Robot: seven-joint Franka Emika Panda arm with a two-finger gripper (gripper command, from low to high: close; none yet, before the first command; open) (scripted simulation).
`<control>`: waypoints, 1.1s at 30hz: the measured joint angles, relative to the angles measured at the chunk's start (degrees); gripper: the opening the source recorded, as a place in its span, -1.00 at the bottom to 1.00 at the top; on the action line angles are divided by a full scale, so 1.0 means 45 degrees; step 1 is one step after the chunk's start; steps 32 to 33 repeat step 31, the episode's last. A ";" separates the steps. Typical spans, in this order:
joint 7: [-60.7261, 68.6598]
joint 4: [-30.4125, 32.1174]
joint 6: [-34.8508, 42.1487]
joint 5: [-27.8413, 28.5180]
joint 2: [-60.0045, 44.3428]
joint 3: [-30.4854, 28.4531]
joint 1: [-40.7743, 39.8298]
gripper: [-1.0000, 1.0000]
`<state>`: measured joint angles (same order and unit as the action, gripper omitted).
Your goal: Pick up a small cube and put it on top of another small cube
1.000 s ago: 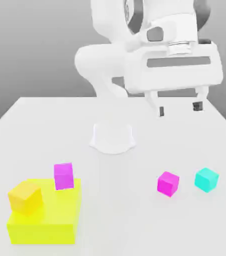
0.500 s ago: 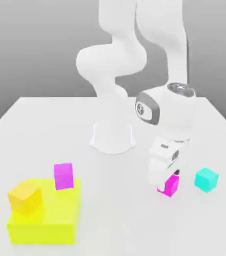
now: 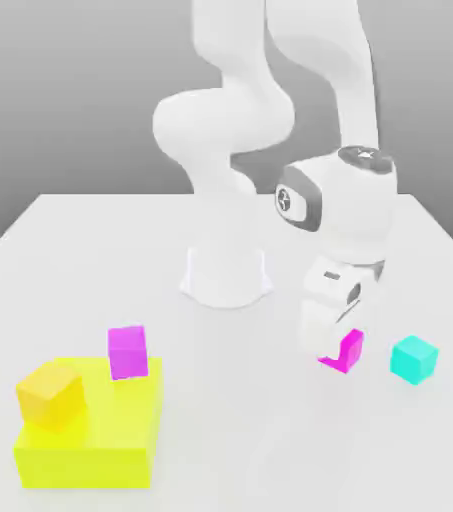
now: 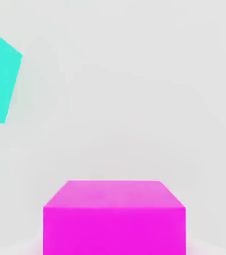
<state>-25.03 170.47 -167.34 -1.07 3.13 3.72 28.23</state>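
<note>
The magenta cube (image 3: 346,352) is clenched in the pincer (image 3: 338,346), which is pointed down over the table (image 3: 240,420), towards the table edge on the exterior view's right. Whether the cube is clear of the surface cannot be told for certain. By the cyan cube (image 3: 413,360), the nearest possible base is offered: it is set a short way from the pincer, towards that same table edge, with a gap left between the two cubes. If it is meant, a lift above its top should be made first, then a sideways shift that way. Farther off, across the table, the purple cube (image 3: 128,353) and the orange cube (image 3: 52,398) are carried by the yellow block (image 3: 85,467).
</note>
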 joint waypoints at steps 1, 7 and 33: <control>0.0295 -0.0162 0.0325 0.0024 0.0177 -0.0204 -0.0212 -1.00; 0.2748 -0.1765 0.2151 0.0357 0.0499 -0.1950 -0.1878 -1.00; 1.0475 -0.5705 0.4477 -0.0375 -0.1331 -0.6801 -0.6273 1.00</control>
